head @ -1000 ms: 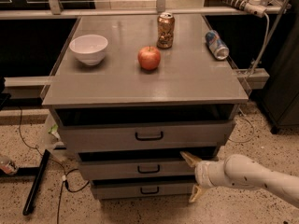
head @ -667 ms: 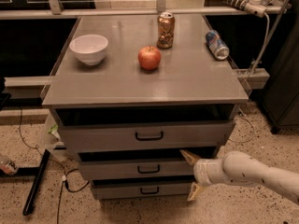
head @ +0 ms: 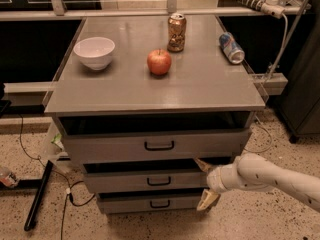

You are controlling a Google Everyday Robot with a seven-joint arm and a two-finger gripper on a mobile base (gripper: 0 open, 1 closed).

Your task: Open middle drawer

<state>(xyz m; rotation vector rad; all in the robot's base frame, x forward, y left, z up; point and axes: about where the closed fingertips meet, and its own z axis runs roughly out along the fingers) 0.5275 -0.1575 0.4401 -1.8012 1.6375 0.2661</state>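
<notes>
At the middle drawer's right end: the hand hangs with its two fingers spread wide, one above the other, holding nothing. Its white arm reaches in from the lower right.
Middle drawer: the second of three grey fronts, under the top drawer and over the bottom drawer. It looks shut or nearly so.
Handle: a small black loop at the front's centre, well to the left of the hand and untouched.
Tabletop: carries a white bowl, a red apple, an upright can and a tipped can.
Risk: closing from here would catch the drawer's corner rather than the loop, so the fingers could slip off. The upper finger sits near the gap under the top drawer and might snag it or pull the wrong one.
Change: almost none. Compared with a second ago, the hand is in nearly the same spot and no drawer has moved.
</notes>
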